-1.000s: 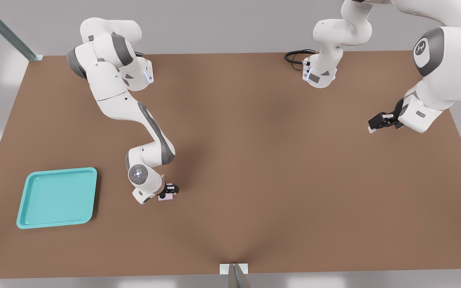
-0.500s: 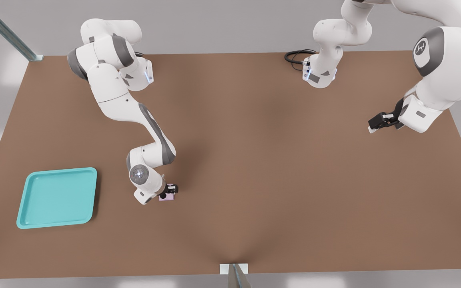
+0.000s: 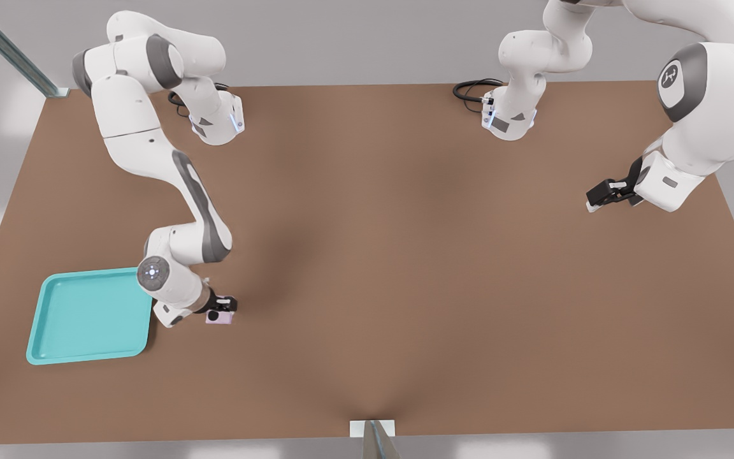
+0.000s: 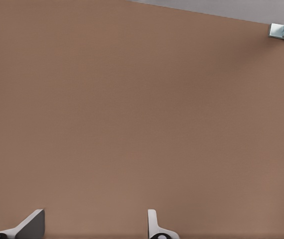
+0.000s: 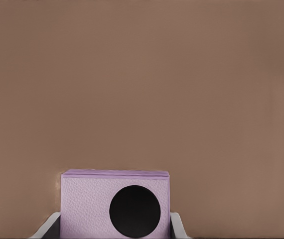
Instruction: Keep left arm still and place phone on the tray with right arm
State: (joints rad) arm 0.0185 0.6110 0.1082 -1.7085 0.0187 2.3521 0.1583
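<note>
Gripper (image 3: 219, 310) clamped on phone (image 3: 221, 317), just right of tray (image 3: 61, 338).
Wrist view cuts off phone's lower part; one lens visible.

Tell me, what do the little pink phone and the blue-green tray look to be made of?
The phone, held in the right arm's pincer beside the tray, looks covered in pale pink leather-like material: its face shows fine pebbled grain, with a smooth black lens. The tray looks like matte turquoise moulded plastic: one even colour, rounded corners, soft raised rim. Both are only guesses.
</note>
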